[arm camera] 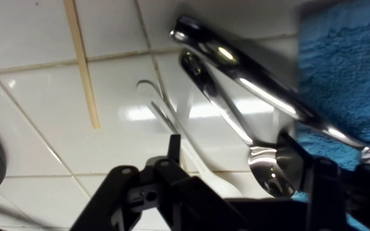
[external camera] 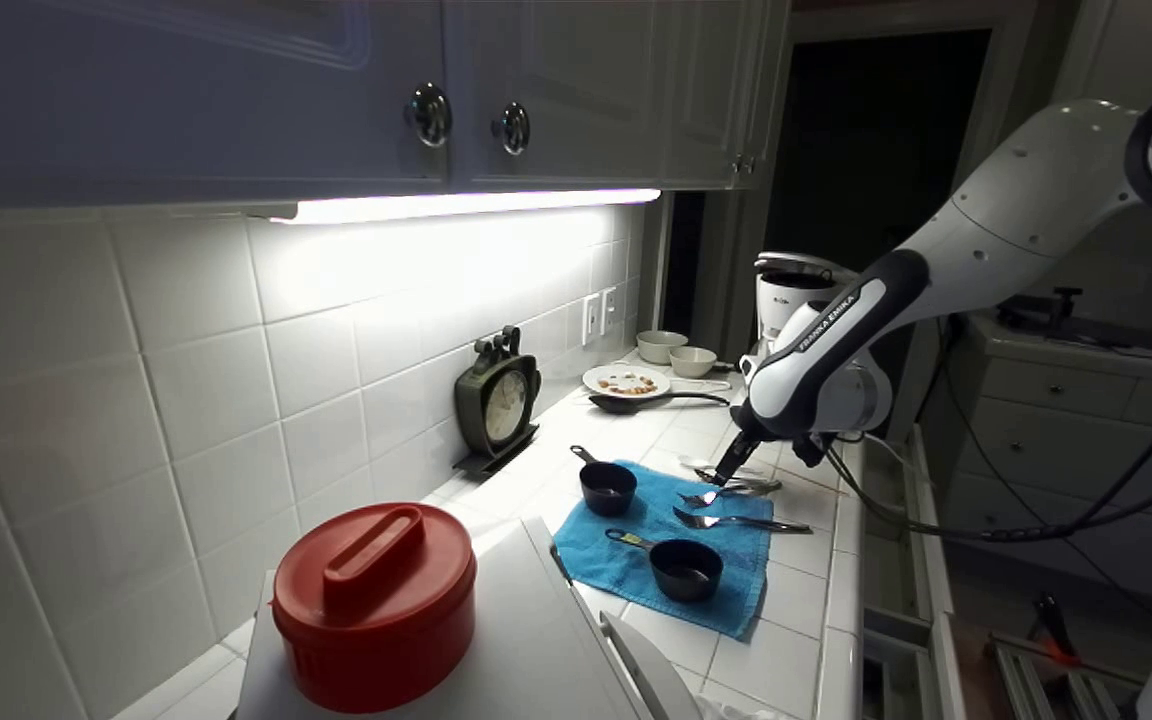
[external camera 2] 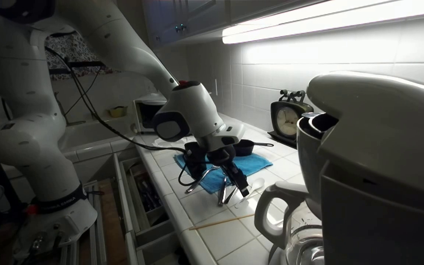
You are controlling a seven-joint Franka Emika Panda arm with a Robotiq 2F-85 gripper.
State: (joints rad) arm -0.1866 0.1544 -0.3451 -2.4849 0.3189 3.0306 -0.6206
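My gripper (arm camera: 229,139) points down with its fingers apart and nothing held; it also shows in an exterior view (external camera: 722,476). In the wrist view, a metal spoon (arm camera: 265,168) lies between the fingers, its bowl near the right finger; contact cannot be told. A white plastic spoon (arm camera: 201,165) lies by the left finger, partly hidden by it. A larger metal utensil (arm camera: 262,80) lies to the right and reaches onto a blue towel (arm camera: 345,67). A fork (external camera: 736,522) and two black measuring cups (external camera: 608,487) (external camera: 686,572) lie on the towel in an exterior view.
A thin wooden stick (arm camera: 81,67) lies on the tiles. A coffee maker (external camera 2: 377,147) stands close by. A clock (external camera: 501,405) stands against the wall. A plate with food (external camera: 596,377), bowls (external camera: 658,350) and a red container (external camera: 376,610) are around. A drawer (external camera 2: 123,191) is open.
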